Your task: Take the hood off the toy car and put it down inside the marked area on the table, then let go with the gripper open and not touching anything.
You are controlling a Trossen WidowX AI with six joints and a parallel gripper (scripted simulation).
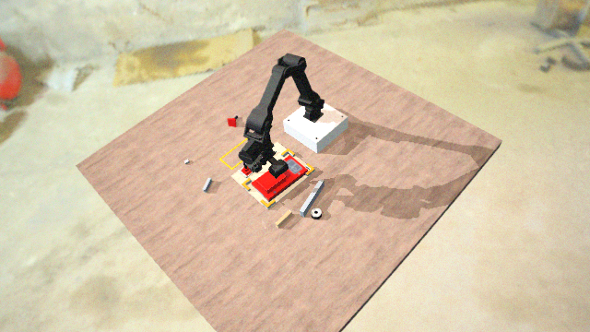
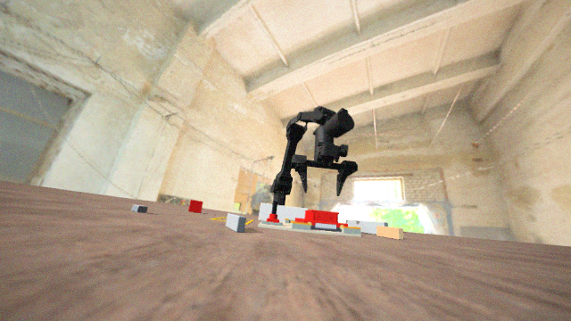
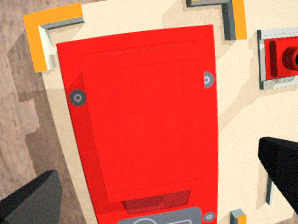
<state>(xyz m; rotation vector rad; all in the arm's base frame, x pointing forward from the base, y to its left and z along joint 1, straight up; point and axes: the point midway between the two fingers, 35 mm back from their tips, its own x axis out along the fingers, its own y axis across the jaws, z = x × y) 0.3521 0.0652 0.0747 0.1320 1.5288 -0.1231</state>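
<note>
The toy car (image 1: 302, 170) (image 3: 69, 60) is red and lies on a cream board between corner brackets. Its hood (image 1: 272, 184) (image 2: 322, 217) (image 3: 145, 125) is a raised red block on top of the car. My gripper (image 1: 266, 171) (image 2: 322, 193) (image 3: 163, 164) is open and empty, pointing down above the hood, with a gap beneath the fingertips. In the wrist view the fingers stand either side of the car. The marked area is a yellow outline (image 1: 233, 148) (image 2: 219, 218) beside the board, partly hidden behind the arm in the top view.
A small red part with a knob (image 1: 246, 171) (image 2: 272, 218) (image 3: 287, 58) sits on the board beside the car. A long grey bar (image 1: 312, 198), a wheel (image 1: 316, 213) and a tan block (image 1: 283, 219) lie off one side. A grey block (image 1: 207, 184) and a red block (image 1: 231, 122) lie elsewhere.
</note>
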